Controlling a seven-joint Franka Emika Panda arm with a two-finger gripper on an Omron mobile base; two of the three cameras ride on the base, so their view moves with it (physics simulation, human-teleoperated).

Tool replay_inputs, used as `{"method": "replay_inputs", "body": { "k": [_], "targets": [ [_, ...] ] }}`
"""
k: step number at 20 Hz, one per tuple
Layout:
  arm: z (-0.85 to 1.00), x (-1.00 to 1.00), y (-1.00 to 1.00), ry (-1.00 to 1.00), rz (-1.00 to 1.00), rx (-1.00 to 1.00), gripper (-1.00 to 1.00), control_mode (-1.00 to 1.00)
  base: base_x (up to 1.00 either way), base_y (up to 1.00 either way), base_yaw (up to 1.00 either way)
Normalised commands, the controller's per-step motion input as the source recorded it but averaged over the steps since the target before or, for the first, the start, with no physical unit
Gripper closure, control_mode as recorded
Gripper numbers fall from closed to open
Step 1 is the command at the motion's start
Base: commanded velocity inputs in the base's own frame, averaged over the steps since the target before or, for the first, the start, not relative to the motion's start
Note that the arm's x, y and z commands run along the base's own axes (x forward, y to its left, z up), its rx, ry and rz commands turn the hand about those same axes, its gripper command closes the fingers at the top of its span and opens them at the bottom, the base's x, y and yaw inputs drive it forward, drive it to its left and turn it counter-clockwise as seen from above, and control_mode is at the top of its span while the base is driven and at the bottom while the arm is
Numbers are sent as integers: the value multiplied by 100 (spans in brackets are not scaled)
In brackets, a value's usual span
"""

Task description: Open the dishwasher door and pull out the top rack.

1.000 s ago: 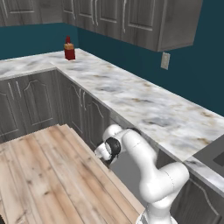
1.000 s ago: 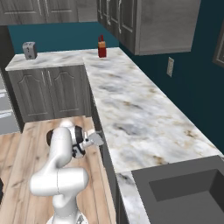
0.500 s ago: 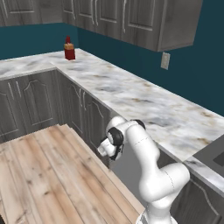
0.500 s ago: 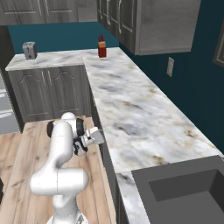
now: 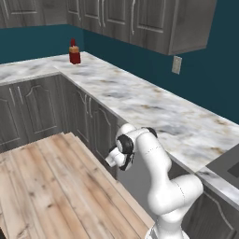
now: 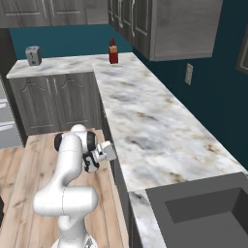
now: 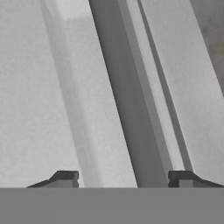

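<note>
Since a second ago, white arm swung its wrist closer against the cabinet front. Long marble-topped counter (image 5: 154, 109): overhangs wide flat light-grey metal dishwasher door (image 7: 39, 87), shut, directly ahead of gripper (image 7: 122, 178). Long bar handle (image 7: 127, 100) lies between spread fingertips (image 7: 64, 177); nothing clamped.

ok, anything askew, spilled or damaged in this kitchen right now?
Nothing stands out. The dishwasher door is shut and intact, its bar handle between the gripper tips. The red knife block and toaster stand upright on the counter.
</note>
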Motion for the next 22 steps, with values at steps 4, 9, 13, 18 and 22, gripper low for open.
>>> {"method": "replay_inputs", "body": {
  "k": [4, 9, 13, 18, 22],
  "targets": [
    [0, 28, -13, 0, 1, 0, 100, -100, 0, 0, 0],
    [0, 3, -4, 1, 0, 0, 100, -100, 0, 0, 0],
    [1, 0, 6, 3, 0, 0, 100, -100, 0, 0, 0],
    [9, -8, 43, 1, 0, 0, 100, -100, 0, 0, 0],
    [6, -24, 66, 4, 0, 0, 100, -100, 0, 0, 0]
  ]
}}
